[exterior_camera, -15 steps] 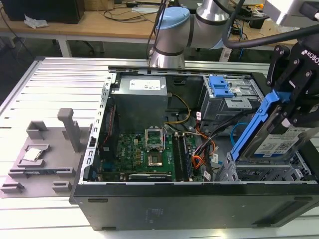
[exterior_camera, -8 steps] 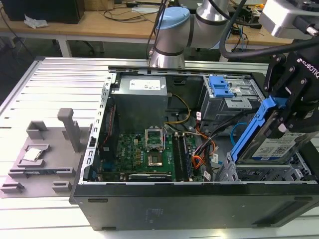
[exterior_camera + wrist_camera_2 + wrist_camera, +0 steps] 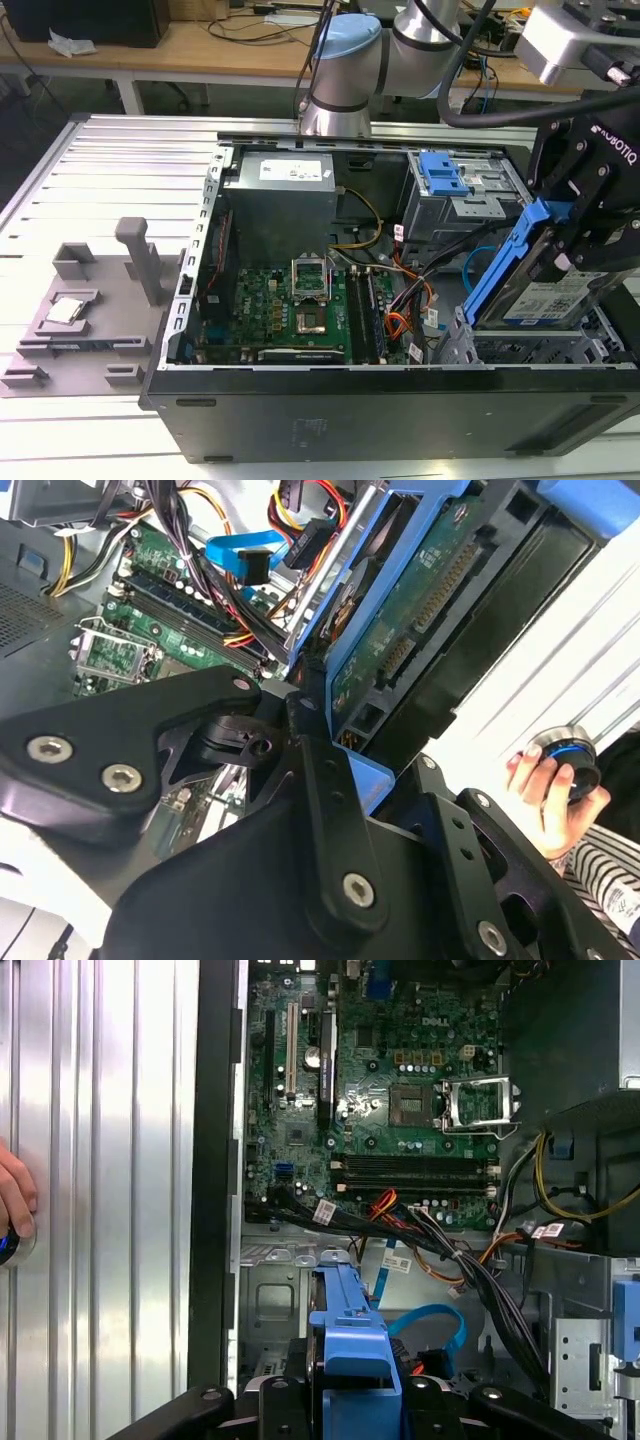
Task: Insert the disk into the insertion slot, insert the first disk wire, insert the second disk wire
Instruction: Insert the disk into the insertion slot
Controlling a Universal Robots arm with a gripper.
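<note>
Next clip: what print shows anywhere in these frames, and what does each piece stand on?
Label on the disk: print too small to read.
Label on the power supply: too small to read.
Lettering on the gripper: a maker's mark, not quoted here.
White cable tags: blurred.

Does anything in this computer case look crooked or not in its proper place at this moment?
Yes. The disk, gripped by the claw, hangs steeply tilted above the insertion slot, not seated. The second disk wire lies loose in a loop, its plug unconnected. A hand rests on the table.
</note>
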